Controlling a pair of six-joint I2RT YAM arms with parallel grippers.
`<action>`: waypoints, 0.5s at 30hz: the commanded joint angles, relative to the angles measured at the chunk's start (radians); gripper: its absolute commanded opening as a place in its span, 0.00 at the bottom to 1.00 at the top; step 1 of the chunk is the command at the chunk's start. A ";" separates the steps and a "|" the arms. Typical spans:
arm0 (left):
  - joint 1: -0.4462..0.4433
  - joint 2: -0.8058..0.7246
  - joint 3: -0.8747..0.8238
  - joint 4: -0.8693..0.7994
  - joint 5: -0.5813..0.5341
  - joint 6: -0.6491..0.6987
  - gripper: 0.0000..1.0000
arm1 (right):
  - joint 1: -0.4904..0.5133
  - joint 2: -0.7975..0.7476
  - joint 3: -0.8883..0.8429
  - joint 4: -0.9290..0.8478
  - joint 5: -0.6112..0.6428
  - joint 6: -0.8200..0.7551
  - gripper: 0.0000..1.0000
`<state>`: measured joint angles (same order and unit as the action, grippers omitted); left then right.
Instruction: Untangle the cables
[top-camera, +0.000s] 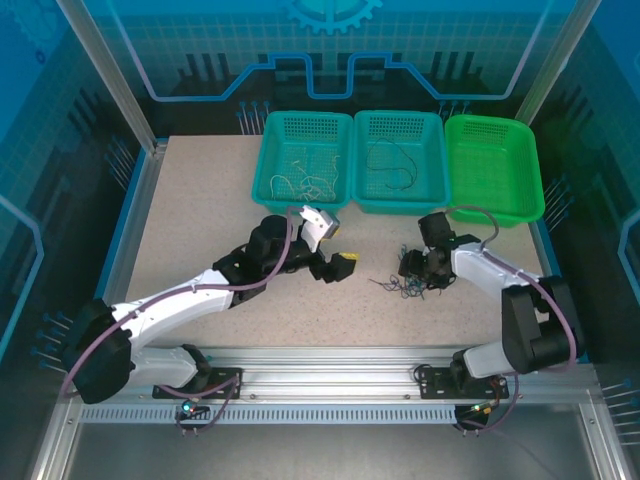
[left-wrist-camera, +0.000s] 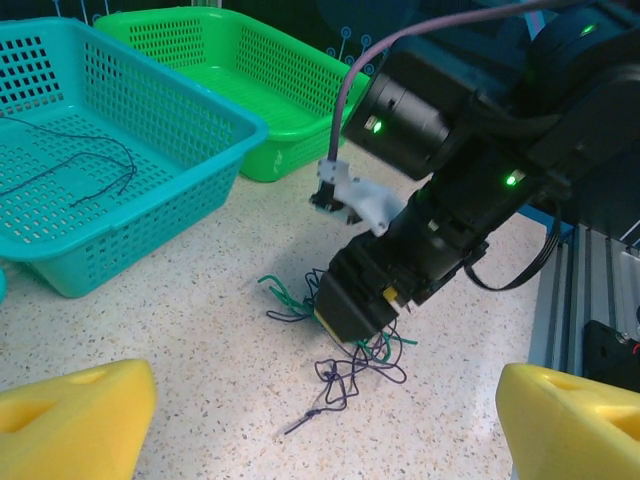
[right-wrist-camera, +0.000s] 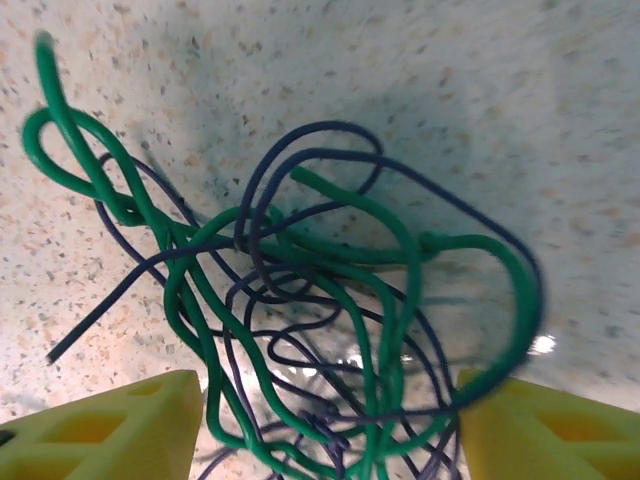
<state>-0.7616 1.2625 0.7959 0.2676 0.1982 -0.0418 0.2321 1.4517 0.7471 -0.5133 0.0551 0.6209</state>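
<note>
1. Green and dark purple strands make up the cables (right-wrist-camera: 300, 300), a loose knot lying on the speckled table (top-camera: 200, 230). In the top view the knot (top-camera: 405, 287) sits right of centre, below the row of baskets.
2. In the right wrist view the knot lies across the middle of the frame. One green loop reaches to the upper left and one dark end trails toward the left edge.
3. The right gripper (right-wrist-camera: 320, 445) has its jaws apart, with its yellow pads (right-wrist-camera: 100, 425) in the two lower corners and the bottom of the knot between them. A green loop runs up against the lower-right pad, but nothing is pinched.
4. In the left wrist view the right gripper (left-wrist-camera: 355, 305) points down at the centre of the frame. Its tip is on the upper part of the cables (left-wrist-camera: 345, 375), and strands spread out to the left of it and below it.
5. The left gripper (left-wrist-camera: 320, 440) is spread wide and holds nothing, its yellow fingertips (left-wrist-camera: 70, 420) in the lower corners. In the top view it (top-camera: 338, 245) is at centre frame, left of the knot and apart from it.
6. Along the top of the top view stand three baskets:
   - the left teal basket (top-camera: 300, 203) holds whitish wires (top-camera: 305, 180);
   - the middle teal basket (top-camera: 400, 207) holds dark wires (top-camera: 395, 165);
   - the green basket (top-camera: 495, 165) is at the right.
</note>
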 joint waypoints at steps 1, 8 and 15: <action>-0.008 0.007 0.040 0.007 -0.039 0.014 0.89 | 0.020 0.047 -0.005 0.041 -0.022 0.011 0.58; -0.007 0.048 0.098 -0.089 -0.099 -0.064 0.90 | 0.062 0.015 0.027 0.039 0.007 -0.056 0.10; -0.007 0.080 0.095 -0.113 -0.113 -0.059 0.92 | 0.062 -0.136 0.056 0.045 -0.096 -0.071 0.00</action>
<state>-0.7624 1.3399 0.8799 0.1761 0.1066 -0.1032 0.2829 1.3918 0.7624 -0.4778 0.0208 0.5671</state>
